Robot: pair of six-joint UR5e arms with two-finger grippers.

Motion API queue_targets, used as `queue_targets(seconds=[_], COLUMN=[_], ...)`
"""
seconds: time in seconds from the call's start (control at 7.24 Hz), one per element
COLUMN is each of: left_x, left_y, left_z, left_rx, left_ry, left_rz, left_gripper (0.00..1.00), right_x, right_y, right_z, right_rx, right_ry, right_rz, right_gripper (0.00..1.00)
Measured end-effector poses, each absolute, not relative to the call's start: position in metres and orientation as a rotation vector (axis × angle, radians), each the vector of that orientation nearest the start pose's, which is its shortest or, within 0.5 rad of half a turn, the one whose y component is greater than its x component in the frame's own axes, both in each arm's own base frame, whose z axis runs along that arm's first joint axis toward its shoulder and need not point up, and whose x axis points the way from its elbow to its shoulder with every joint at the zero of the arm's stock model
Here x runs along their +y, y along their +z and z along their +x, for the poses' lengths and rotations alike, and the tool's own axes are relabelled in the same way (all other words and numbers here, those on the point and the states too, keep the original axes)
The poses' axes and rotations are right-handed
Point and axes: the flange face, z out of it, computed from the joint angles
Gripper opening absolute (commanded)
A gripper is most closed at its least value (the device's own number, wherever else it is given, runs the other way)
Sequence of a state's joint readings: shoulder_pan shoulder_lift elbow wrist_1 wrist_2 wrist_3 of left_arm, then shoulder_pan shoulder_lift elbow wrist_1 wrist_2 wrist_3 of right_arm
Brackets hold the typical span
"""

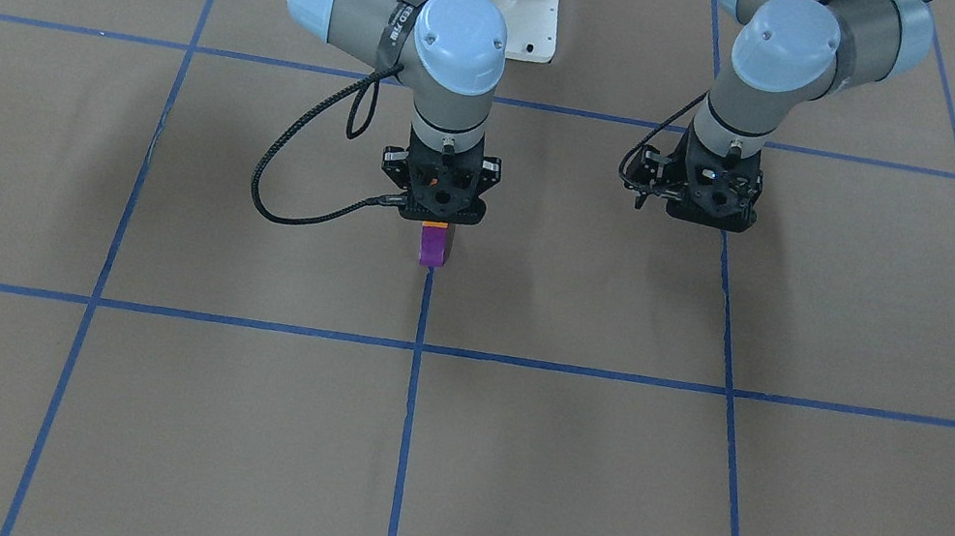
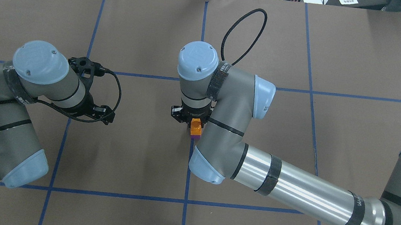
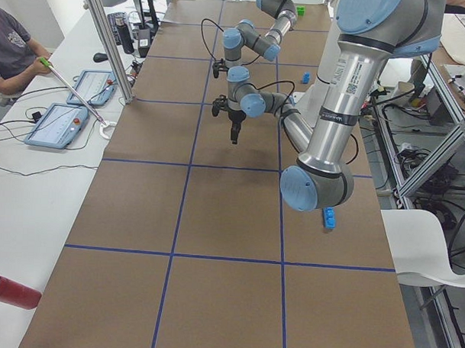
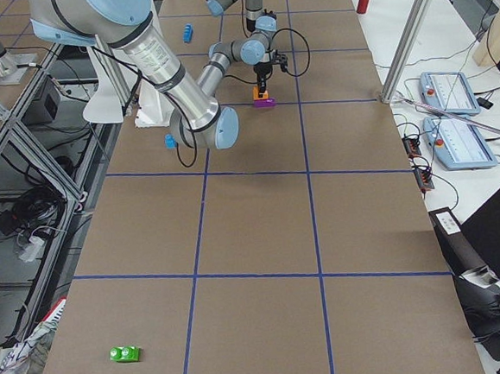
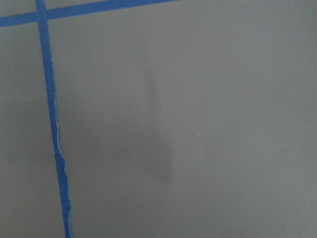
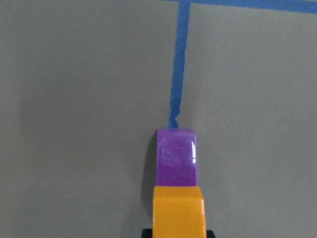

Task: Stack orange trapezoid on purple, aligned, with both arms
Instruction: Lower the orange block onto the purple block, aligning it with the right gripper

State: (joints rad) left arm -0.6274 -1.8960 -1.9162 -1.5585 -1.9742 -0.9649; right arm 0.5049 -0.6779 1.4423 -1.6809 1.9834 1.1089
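My right gripper (image 1: 438,214) hangs straight down over the table's middle, shut on the orange trapezoid (image 1: 436,226). The purple brick (image 1: 433,248) stands on the brown paper at the end of a blue tape line, right under it. In the right wrist view the orange trapezoid (image 6: 178,210) covers the near part of the purple brick (image 6: 176,156), whose far part still shows. I cannot tell whether the two touch. Both also show in the overhead view: the orange trapezoid (image 2: 196,126) and the purple brick (image 2: 195,136). My left gripper (image 1: 711,201) hovers off to the side over bare paper; its fingers are open.
A small blue brick (image 3: 328,218) lies near the robot's base and a long blue brick (image 4: 187,31) farther along. A green brick (image 4: 124,354) lies at the table's right end and a red cylinder (image 3: 11,291) at the left end. An operator's tablets (image 3: 58,126) line the far side.
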Motion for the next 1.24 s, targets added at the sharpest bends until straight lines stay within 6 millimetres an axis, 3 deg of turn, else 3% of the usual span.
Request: queue_targets(seconds=[1.24], left_x=[-0.4147], left_y=[0.3285], left_z=[0.4121], left_rx=[0.761], left_ry=[0.109], left_rz=[0.062], left_gripper=[0.99], right_x=[-0.4362], right_y=[0.1696], right_z=[-0.6160], right_rx=[-0.754], right_ry=[-0.109], right_rz=[-0.049], right_gripper=[0.00])
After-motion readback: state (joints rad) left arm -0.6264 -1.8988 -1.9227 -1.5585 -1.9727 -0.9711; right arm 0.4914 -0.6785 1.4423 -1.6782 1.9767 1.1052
